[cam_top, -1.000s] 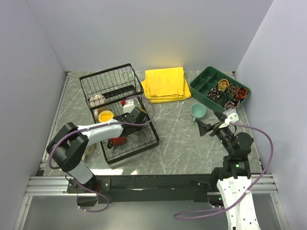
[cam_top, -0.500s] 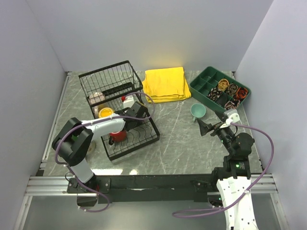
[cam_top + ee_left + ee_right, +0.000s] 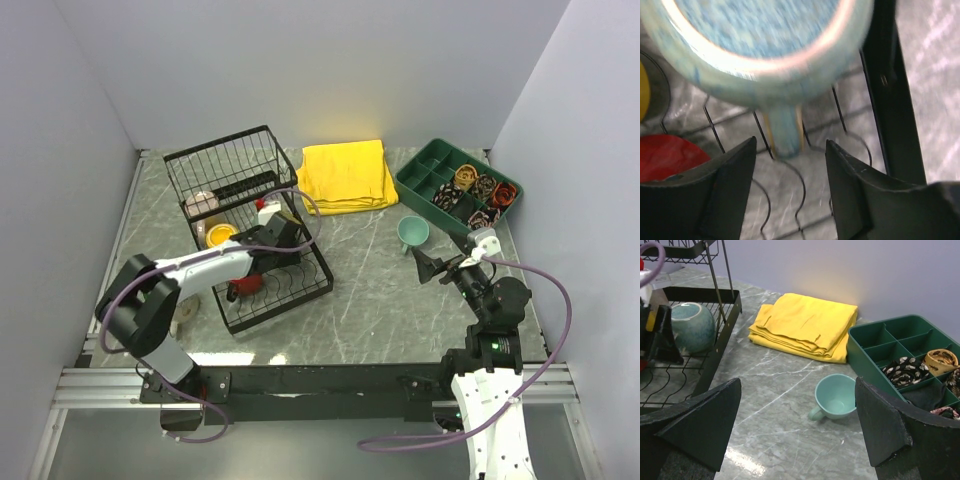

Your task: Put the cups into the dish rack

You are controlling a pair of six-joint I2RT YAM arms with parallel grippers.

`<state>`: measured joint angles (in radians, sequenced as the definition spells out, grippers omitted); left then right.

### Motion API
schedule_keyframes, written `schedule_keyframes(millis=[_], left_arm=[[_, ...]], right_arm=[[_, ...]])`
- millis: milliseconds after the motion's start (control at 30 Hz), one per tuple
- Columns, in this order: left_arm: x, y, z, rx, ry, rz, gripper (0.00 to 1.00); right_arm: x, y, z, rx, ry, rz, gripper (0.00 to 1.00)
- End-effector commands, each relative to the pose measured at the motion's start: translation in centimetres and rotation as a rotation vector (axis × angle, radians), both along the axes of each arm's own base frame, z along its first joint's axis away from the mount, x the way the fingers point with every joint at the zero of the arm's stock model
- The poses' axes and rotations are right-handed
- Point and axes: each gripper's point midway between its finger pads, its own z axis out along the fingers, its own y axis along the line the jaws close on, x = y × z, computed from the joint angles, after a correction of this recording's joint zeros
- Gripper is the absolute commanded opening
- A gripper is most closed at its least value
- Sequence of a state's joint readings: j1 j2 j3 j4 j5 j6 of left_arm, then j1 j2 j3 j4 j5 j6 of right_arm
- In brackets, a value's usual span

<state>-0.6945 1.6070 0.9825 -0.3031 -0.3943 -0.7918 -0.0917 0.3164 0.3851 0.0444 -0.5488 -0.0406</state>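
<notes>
The black dish rack [image 3: 282, 308] stands at the left of the table. A teal cup [image 3: 755, 45] lies in its slotted tray, its handle [image 3: 784, 131] pointing at my left gripper [image 3: 790, 150]. That gripper is open, with nothing between its fingers and the handle just beyond the tips. A red cup [image 3: 245, 285], a yellow cup [image 3: 220, 236] and a beige cup [image 3: 200, 204] also sit in the rack. A second teal cup [image 3: 836, 397] stands upright on the table, ahead of my open right gripper [image 3: 430, 265] and apart from it.
A folded yellow cloth [image 3: 345, 175] lies at the back to the right of the rack. A green divided tray [image 3: 440, 178] with small rolled items stands at the back right, close to the teal cup on the table. Walls close in on three sides.
My left gripper has opened and let go of the teal cup in the rack tray. The rack shifted slightly. The right arm has not moved.
</notes>
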Motion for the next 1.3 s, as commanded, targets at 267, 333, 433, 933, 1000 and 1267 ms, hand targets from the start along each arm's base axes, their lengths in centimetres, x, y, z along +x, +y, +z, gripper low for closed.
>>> schedule_keyframes(millis=[267,333,433,933,1000,1267], left_arm=[[0.0,-1.3,7.7,-0.116,-0.213,-0.203,0.66],[-0.4,-1.7,8.0,-0.123,-0.219,-0.246,0.65],[-1.3,-2.0,7.9,-0.127,-0.206,-0.305,0.59],[0.7,-3.0,5.6,0.198,-0.2,-0.467,0.04],[1.8,-3.1,5.5,0.253,-0.185,-0.446,0.04],[4.4,-0.9,3.6,0.492,-0.155,-0.396,0.05]], right_arm=[[0.0,-0.1,0.5,0.003,-0.027,0.001,1.0],[0.1,-0.2,0.5,0.002,-0.026,-0.001,1.0],[0.1,-0.2,0.5,0.0,-0.025,-0.004,1.0],[0.1,-0.4,0.6,-0.002,-0.032,-0.007,1.0],[0.1,-0.4,0.6,-0.003,-0.034,-0.01,1.0],[0.1,-0.5,0.7,0.0,-0.041,-0.01,1.0]])
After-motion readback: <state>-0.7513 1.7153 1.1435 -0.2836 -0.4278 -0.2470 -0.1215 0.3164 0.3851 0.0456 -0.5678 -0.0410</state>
